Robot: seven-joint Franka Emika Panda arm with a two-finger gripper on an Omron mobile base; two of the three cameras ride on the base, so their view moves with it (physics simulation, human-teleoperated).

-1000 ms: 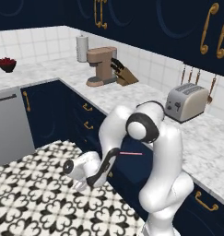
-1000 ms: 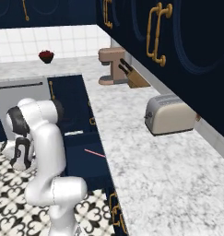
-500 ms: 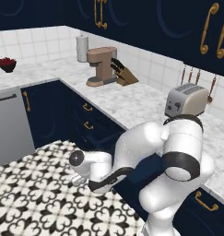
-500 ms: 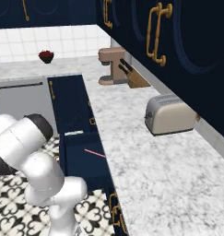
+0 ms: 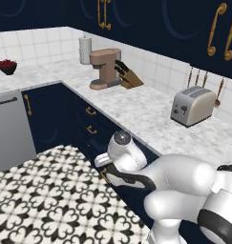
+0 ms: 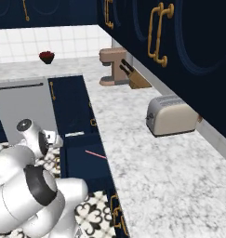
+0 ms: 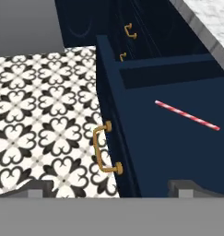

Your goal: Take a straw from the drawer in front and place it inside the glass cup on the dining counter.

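Straw (image 7: 187, 115), pink-red with pale stripes, is lying flat on the dark floor of the pulled-out drawer (image 7: 145, 152) in my hand view, running on a slant and touching neither wall. I am seeing the drawer's curved brass handle (image 7: 102, 148) standing out over the black-and-white patterned floor (image 7: 44, 115). The gripper (image 7: 106, 188) is hanging above the drawer's front edge with its two finger tips (image 7: 32, 189) set far apart, one over the tiles and one over the drawer's inside, jaws spread wide and holding nothing.

Left base view: I am looking over the white arm (image 5: 179, 183), which is bending low in front of the navy cabinets. A toaster (image 5: 193, 106), a coffee machine (image 5: 104, 68) and a knife block (image 5: 127, 76) are standing on the marble worktop (image 5: 141, 107) along the tiled wall. The gripper itself I can make out here at the end of the wrist.

Right base view: the straw (image 6: 95, 154) is showing as a thin pink line inside the open drawer (image 6: 84, 162), just beside the worktop's edge (image 6: 107, 153). The arm's wrist (image 6: 37, 139) is sitting left of the drawer. A dark bowl (image 6: 46, 56) is resting on the far worktop.
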